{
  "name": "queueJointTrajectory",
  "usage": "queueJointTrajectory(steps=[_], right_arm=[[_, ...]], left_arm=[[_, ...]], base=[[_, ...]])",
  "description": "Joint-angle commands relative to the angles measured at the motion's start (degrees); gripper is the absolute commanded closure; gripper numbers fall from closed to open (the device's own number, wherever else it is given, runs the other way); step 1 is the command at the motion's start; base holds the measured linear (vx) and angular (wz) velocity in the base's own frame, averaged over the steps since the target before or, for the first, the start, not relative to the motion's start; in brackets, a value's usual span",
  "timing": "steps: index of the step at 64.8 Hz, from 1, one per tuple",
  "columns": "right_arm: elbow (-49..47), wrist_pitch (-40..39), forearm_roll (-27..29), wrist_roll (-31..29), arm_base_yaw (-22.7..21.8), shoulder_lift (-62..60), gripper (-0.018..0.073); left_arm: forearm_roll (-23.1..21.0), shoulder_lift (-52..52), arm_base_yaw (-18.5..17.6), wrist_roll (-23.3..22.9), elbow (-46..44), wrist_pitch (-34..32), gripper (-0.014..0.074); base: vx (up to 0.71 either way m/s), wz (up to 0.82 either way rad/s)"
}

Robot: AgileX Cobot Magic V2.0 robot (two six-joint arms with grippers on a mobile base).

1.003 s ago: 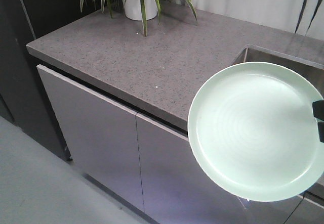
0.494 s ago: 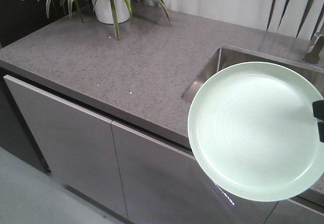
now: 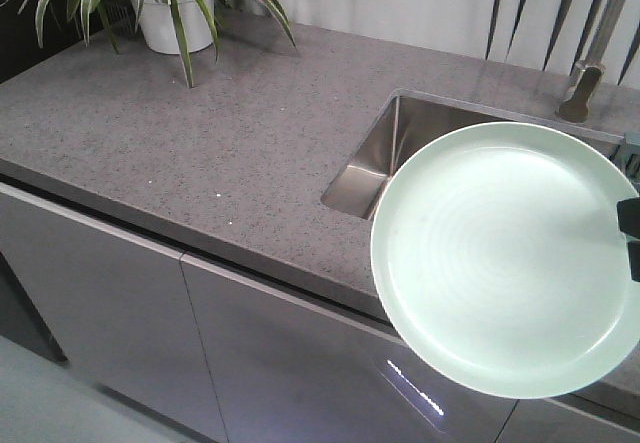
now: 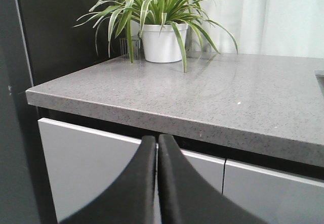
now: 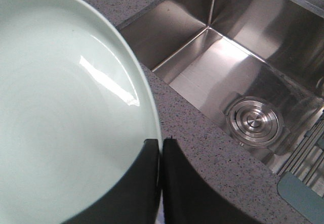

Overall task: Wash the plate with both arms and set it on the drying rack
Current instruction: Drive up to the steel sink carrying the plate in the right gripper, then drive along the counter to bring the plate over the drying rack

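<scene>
Left gripper [image 4: 156, 144]: the two black fingers lie pressed together with nothing between them. It sits in front of the grey cupboard doors [image 4: 101, 158], below the front edge of the desk [image 4: 228, 97].

Potted plant [image 3: 170, 15]: stands at the far left corner of the desk. In the front view it has shifted further left than half a second ago, and the desk surface and cupboard fronts have shifted with it.

Sink [image 3: 385, 158]: a steel basin set into the desk. More of its left wall and near corner is exposed than before. The right wrist view shows the round drain [image 5: 253, 120] in its floor.

Plate [image 3: 500, 263]: pale green, held in the air steeply tilted, its broad face toward the front camera. It overlaps the desk's front edge and the near corner of the sink. Its place in the front view is unchanged.

Right gripper [image 5: 161, 145]: closed on the plate's rim at its right side, one finger on each face. It too sits where it did before.

Tap [image 3: 583, 78]: its base now shows behind the sink, further in than earlier.

Drying rack [image 5: 304, 155]: steel rods and a grey-blue strip, at the sink's right end.
</scene>
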Motion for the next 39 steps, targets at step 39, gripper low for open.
queueJointTrajectory(steps=[39], right_arm=[[-1.6, -3.7, 0.7, 0.0, -0.3, -0.3, 0.0566]], left_arm=[[-0.5, -0.9, -0.4, -0.2, 1.2, -3.9, 0.0602]], base=[[0.02, -0.07]])
